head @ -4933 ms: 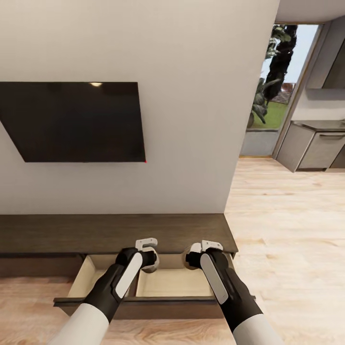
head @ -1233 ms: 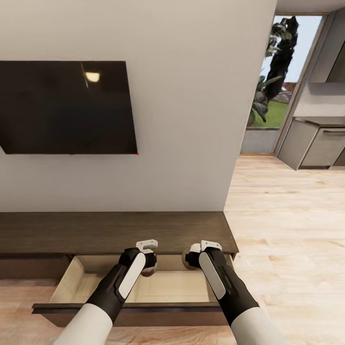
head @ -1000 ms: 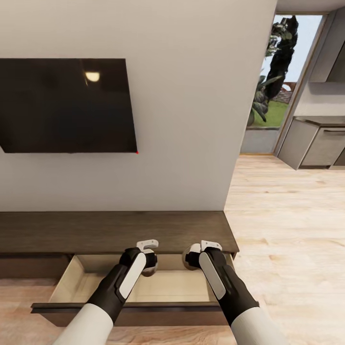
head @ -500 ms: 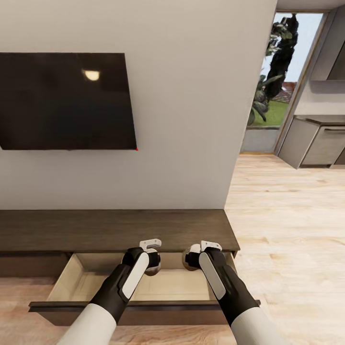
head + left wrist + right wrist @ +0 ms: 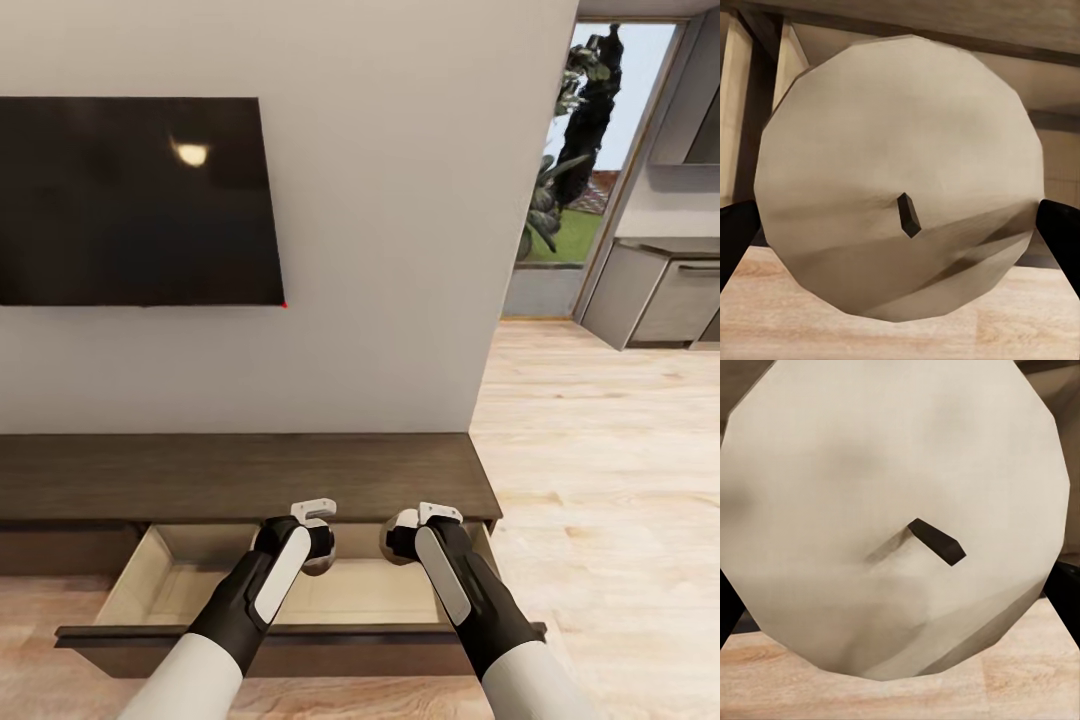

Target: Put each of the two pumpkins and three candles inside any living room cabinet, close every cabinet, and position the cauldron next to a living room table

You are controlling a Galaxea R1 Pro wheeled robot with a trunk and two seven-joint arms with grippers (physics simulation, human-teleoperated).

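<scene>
Cabinet (image 5: 240,475) runs along the wall under the TV (image 5: 135,200), its drawer (image 5: 150,590) pulled out (pale inside). Over the drawer at 6 o'clock: left gripper (image 5: 318,540) clamped on a candle (image 5: 900,180), right gripper (image 5: 405,535) at its 3 o'clock, clamped on another candle (image 5: 896,517), wick showing.

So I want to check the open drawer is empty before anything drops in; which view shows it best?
The head view: the open drawer shows its whole pale interior, though the arms hide part of the floor. The left wrist view shows slivers of drawer wall around the candle; the right wrist view shows almost nothing of it.
</scene>
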